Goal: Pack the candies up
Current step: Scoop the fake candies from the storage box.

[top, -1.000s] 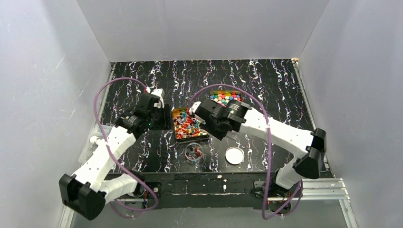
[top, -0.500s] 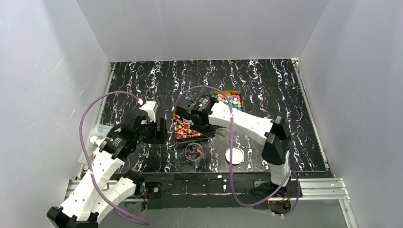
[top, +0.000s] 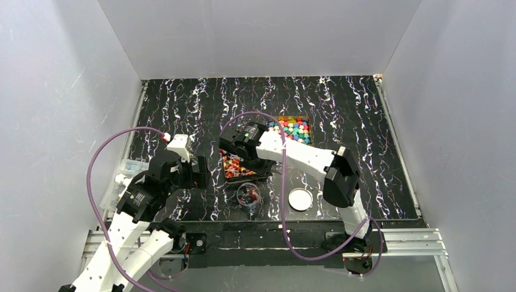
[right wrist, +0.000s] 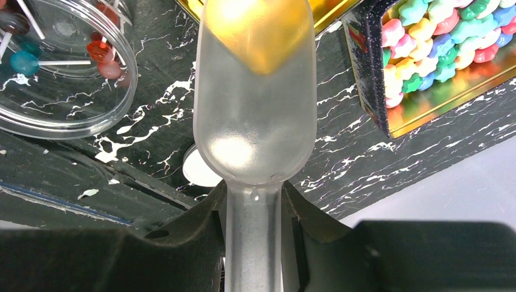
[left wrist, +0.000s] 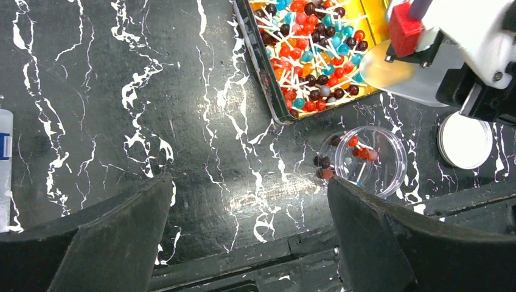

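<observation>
Right gripper [right wrist: 252, 234]: clamped on the scoop [right wrist: 255, 115] handle; has swung over the near tin [left wrist: 258, 67], no candy showing in the bowl
Left gripper [left wrist: 249, 207]: spread wide, drawn back toward 8 o'clock
Candies [left wrist: 307, 55]: mostly in that tin, a few in the clear dish [left wrist: 392, 179] at its 6 o'clock
Meaning: another scoop looks set to begin

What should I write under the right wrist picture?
Right tool grips a clear scoop between a dish and a tin of candies.

Robot lab test cell; white panel walls [top: 255, 36], black marbled tabletop [top: 182, 103], aluminium frame rail [top: 426, 237]
</observation>
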`<action>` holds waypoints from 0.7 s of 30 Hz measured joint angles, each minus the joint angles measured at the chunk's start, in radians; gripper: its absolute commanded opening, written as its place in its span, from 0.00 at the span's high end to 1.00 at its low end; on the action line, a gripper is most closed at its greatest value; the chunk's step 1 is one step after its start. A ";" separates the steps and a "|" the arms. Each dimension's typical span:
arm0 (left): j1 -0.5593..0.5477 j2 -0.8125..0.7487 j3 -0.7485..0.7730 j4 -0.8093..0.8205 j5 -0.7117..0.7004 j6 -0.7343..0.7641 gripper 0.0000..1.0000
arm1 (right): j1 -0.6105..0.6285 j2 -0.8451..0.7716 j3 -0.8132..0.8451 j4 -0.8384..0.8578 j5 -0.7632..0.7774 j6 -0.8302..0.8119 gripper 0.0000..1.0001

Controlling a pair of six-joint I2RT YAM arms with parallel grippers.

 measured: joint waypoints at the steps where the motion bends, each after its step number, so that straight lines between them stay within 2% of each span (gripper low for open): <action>1: 0.000 -0.004 0.000 0.000 -0.005 0.000 0.02 | 0.000 0.006 0.002 -0.002 0.001 0.001 0.99; 12: 0.000 -0.022 -0.005 0.003 -0.018 -0.004 0.02 | 0.000 0.104 0.079 -0.010 0.005 0.004 0.99; 21: 0.000 -0.034 -0.013 0.003 -0.018 -0.005 0.02 | -0.003 0.227 0.209 -0.003 -0.002 -0.007 0.99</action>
